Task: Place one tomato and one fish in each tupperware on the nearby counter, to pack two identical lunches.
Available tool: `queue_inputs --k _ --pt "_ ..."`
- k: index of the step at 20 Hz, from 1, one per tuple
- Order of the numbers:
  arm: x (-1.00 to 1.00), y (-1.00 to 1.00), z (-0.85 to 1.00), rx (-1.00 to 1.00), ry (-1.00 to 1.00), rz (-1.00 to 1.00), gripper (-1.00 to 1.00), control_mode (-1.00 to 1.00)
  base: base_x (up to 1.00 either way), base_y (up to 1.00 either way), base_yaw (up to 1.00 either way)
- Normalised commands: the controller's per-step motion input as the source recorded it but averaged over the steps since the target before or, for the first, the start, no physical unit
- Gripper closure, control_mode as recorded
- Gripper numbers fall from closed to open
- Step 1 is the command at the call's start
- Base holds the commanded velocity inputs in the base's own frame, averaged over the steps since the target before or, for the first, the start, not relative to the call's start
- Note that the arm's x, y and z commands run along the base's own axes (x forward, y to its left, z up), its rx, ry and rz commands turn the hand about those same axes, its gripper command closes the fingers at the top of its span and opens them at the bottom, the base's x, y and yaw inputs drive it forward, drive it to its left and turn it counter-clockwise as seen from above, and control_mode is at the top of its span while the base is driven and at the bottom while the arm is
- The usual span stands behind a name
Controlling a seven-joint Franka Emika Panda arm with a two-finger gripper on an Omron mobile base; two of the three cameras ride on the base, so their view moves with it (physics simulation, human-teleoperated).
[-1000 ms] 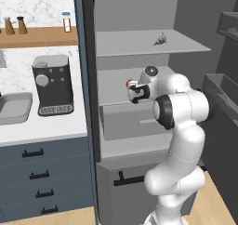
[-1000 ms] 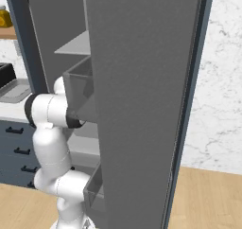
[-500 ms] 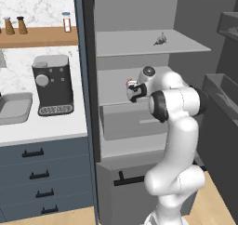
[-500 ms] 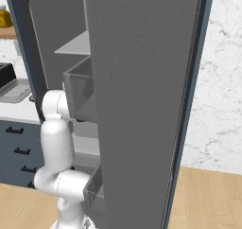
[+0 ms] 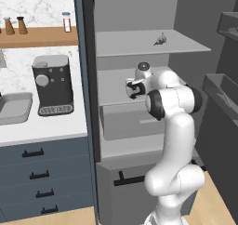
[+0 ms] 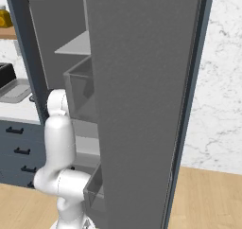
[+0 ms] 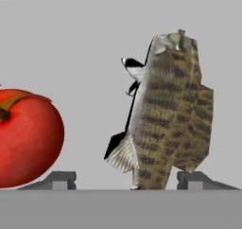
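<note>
Fish (image 7: 168, 110) sits square ahead of our gripper (image 7: 125, 180) in the hand view, a mottled brown-and-cream body standing up from between the two finger tips, with a red tomato (image 7: 26, 137) just beside it on the left, outside the left tip. Both lie on a pale grey surface inside the open fridge. From the left base view we see our arm reaching in over the grey pull-out drawer (image 5: 135, 122) at mid height, the hand (image 5: 135, 87) tucked under the upper fridge shelf (image 5: 139, 45), on which another small fish-like thing (image 5: 160, 39) rests, too small to make out properly.

Our jaws stand apart, one tip on either side of the fish's lower body. We cannot tell whether the pads are touching it yet, so we would not call it held. We judge that we are at the pick-up of a fish, with nothing packed so far as these views show.

Off to the left, on the white counter (image 5: 42, 131), one tupperware (image 5: 14, 108) sits beside the coffee machine (image 5: 52, 84), well apart from the fridge; it looks empty, though part of it is cut off by the picture edge.

Next we need to close on the fish without nudging the tomato, lift clear of the middle shelf, back out under the upper shelf, and carry it left to the tub.
</note>
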Motion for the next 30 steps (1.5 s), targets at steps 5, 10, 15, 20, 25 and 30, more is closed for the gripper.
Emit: queue_inputs --k 5,10,15,20,25,30 --pt "-0.06 0.00 -0.18 0.00 -0.03 0.00 1.00 -1.00 0.00 0.00 0.00" --pt "-0.88 0.06 -0.10 0.00 -0.07 0.02 1.00 -1.00 0.00 0.00 0.00" --pt "-1.00 0.18 0.16 0.00 -0.05 0.12 1.00 -1.00 0.00 0.00 0.00" --pt "-1.00 0.13 0.40 0.00 0.00 0.14 1.00 -1.00 0.00 0.00 0.00" --pt "-1.00 0.00 0.94 0.01 0.00 0.03 1.00 -1.00 0.00 0.00 0.00" --pt "-1.00 0.00 0.69 0.03 0.06 0.00 1.00 -1.00 0.00 0.00 0.00"
